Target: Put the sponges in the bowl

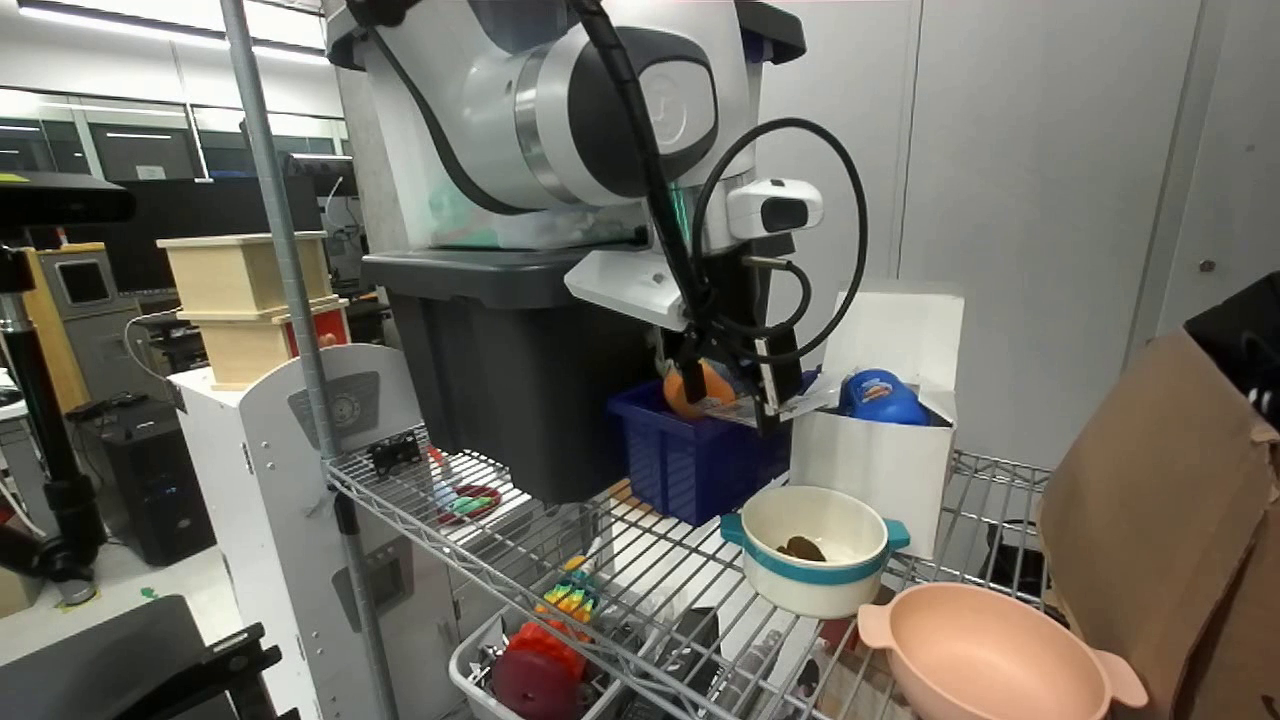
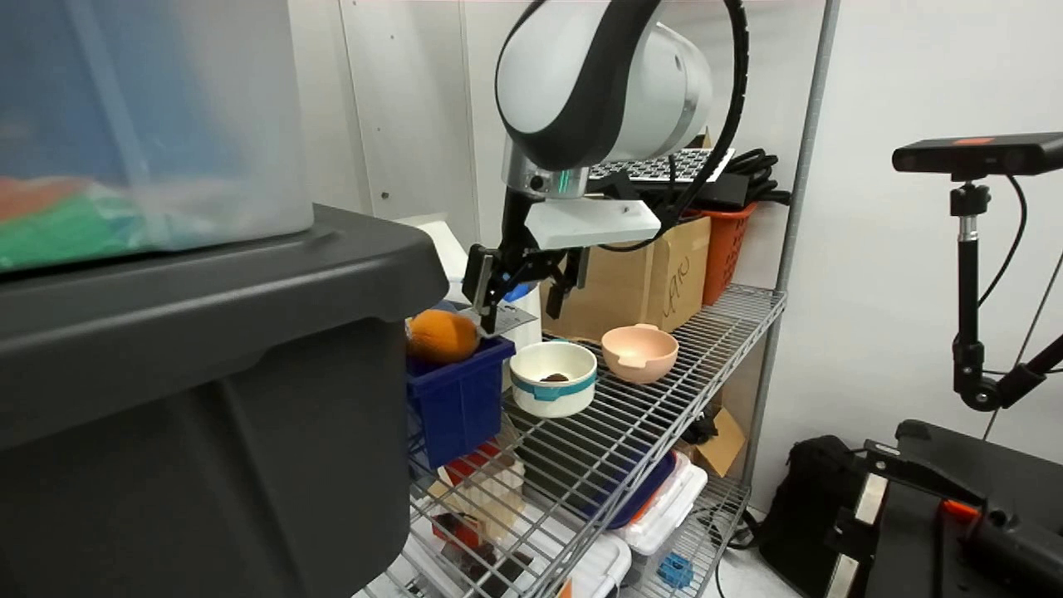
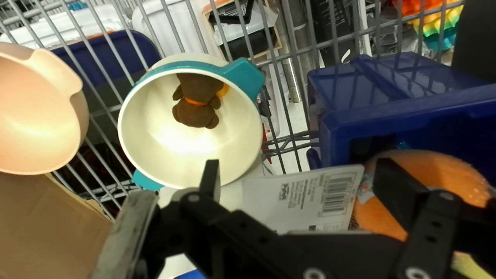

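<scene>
The gripper (image 3: 296, 174) has its jaws wide apart and holds nothing; a barcode tag (image 3: 302, 197) shows between them. Just beside, the sponges (image 3: 445, 178) sit in the blue bin (image 2: 461, 419), an orange one poking above the rim. Likely light and squashy, they want pinching by the body, not the tag. The wrist view reveals a toy bear (image 3: 197, 102) in the white bowl (image 3: 228, 143); both exterior views, only a brown lump.

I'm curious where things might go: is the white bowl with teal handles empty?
No, the wrist view shows a brown figure inside the white bowl.
</scene>
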